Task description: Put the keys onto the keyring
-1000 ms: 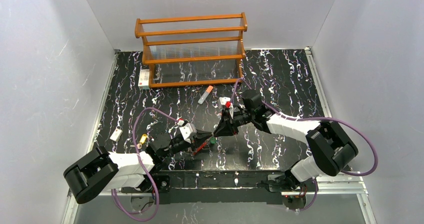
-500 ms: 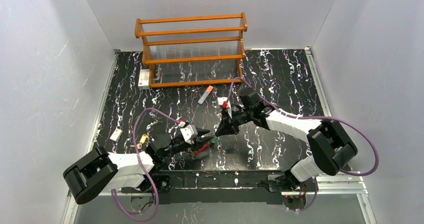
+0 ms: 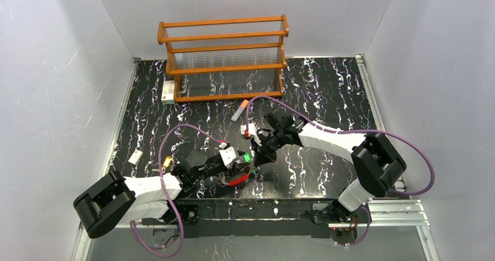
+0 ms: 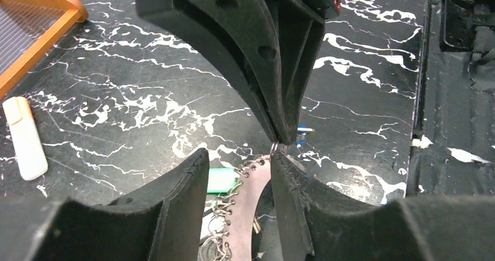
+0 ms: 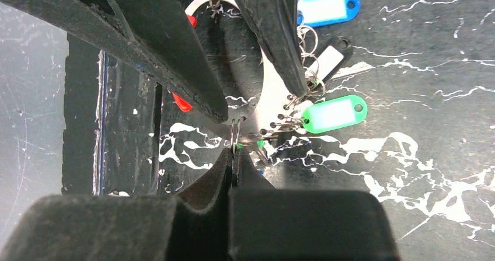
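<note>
Keyring (image 5: pixel 269 91), a flat silver band with a red section (image 3: pixel 236 181), is held up at 6 o'clock above the tabletop (image 3: pixel 327 91), close to its near edge; green-tagged key (image 5: pixel 334 114) and blue-tagged key (image 5: pixel 327 7) hang from holes in the band by small wire loops; left gripper (image 4: pixel 238 159) stands partly open, fingers astride the band without clamping it; right gripper (image 5: pixel 233 163) has its tips pressed together against a wire loop at the band's rim, gripping it; yellow-headed key (image 3: pixel 167 162) lies apart at 8 o'clock; wooden rack (image 3: pixel 225 68) occupies 12 o'clock at the far wall; broadest tabletop lies toward 3 o'clock.
</note>
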